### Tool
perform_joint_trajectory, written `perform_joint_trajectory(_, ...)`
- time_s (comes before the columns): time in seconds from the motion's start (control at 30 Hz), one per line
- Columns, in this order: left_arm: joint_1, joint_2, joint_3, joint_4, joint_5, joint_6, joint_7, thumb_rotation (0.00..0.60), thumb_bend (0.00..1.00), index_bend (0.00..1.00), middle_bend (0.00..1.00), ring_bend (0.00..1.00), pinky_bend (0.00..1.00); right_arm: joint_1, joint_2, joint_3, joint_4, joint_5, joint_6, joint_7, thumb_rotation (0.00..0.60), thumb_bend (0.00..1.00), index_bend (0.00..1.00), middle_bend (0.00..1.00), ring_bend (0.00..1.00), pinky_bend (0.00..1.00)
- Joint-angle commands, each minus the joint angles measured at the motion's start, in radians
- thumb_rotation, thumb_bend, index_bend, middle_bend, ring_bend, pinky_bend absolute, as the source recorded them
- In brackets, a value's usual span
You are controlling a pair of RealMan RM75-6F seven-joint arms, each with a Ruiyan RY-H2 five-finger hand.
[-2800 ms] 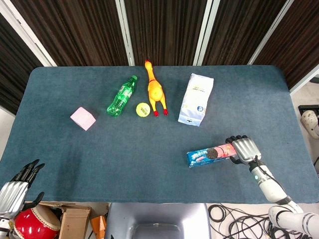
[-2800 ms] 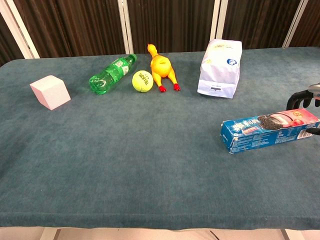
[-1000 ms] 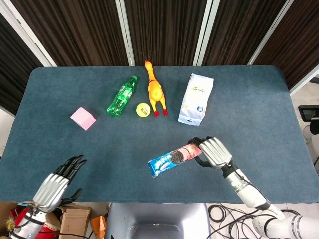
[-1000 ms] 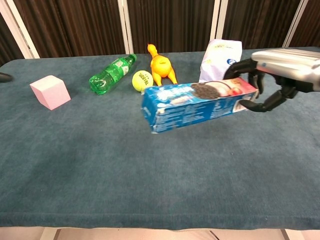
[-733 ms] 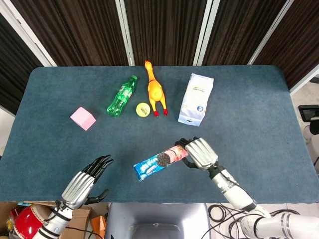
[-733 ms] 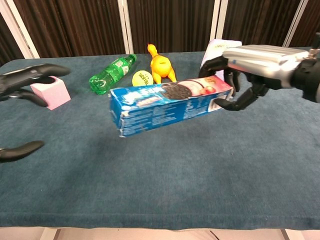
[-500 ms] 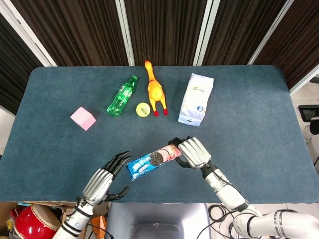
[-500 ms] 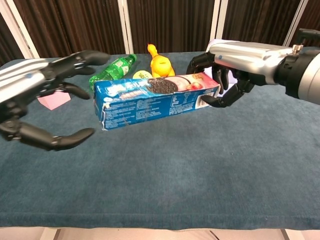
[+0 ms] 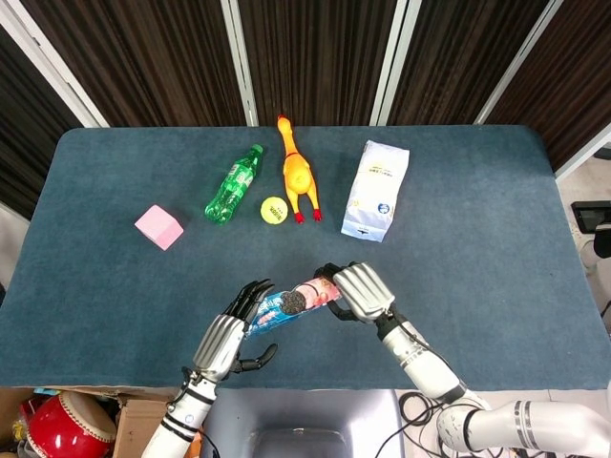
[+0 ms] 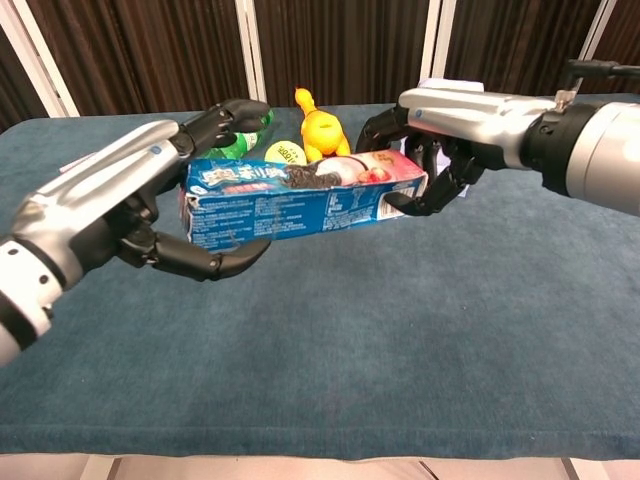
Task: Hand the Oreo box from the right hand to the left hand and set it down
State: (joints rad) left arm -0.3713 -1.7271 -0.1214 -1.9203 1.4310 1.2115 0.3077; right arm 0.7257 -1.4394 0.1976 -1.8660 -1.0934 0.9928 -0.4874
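Oreo box between both robot hands

Oreo box (image 10: 300,200) hangs above the bench (image 9: 477,239), lying roughly level, near the 6 o'clock edge in the head view. Its pink end sits in the right robot hand (image 10: 455,120), whose dark fingers (image 10: 440,185) wrap over the top and curl under the end, gripping it. The blue end lies inside the left robot hand (image 10: 130,200): upper fingers reach over the box's far top edge and the thumb curves beneath it. From the chest view the fingers look close to the carton, yet whether they press on it cannot be told.

In the head view the box (image 9: 291,305) spans the gap between the left robot hand (image 9: 224,339) and the right robot hand (image 9: 361,289).

Toward 12 o'clock on the bench, well apart from the hands, lie a green bottle (image 9: 233,183), a yellow ball (image 9: 274,209) just beside a rubber chicken (image 9: 297,172), and a white bag (image 9: 376,190). A pink cube (image 9: 158,227) rests toward 9 o'clock
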Motion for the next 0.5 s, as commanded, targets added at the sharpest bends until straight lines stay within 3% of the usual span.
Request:
perform_joint_trajectory(0.03,-0.002,-0.037,-0.011,0.026,-0.019,0.025,0.003,0.600,0.32,0.03,0.11,0.10,0.26,0.005,-0.008,-0.004,0.000,0.003,0.001,0.001,0.600,1.00,0.58,0.57,0.53,0.50)
perform_joint_trajectory(0.2,0.000,-0.093,-0.025,0.094,-0.010,0.088,0.067,0.600,0.32,0.02,0.10,0.11,0.26,0.012,-0.015,-0.012,-0.010,0.000,0.006,0.009,0.600,1.00,0.58,0.57,0.53,0.50)
perform_joint_trajectory(0.37,0.001,-0.118,-0.036,0.141,-0.008,0.133,0.145,0.600,0.32,0.00,0.00,0.01,0.25,0.016,-0.011,-0.019,-0.022,-0.001,0.017,0.005,0.600,1.00,0.58,0.57,0.53,0.50)
perform_joint_trajectory(0.5,0.001,-0.121,-0.039,0.163,-0.008,0.153,0.194,0.600,0.32,0.00,0.00,0.00,0.25,0.017,-0.009,-0.022,-0.025,-0.001,0.023,0.010,0.600,1.00,0.58,0.57,0.53,0.50)
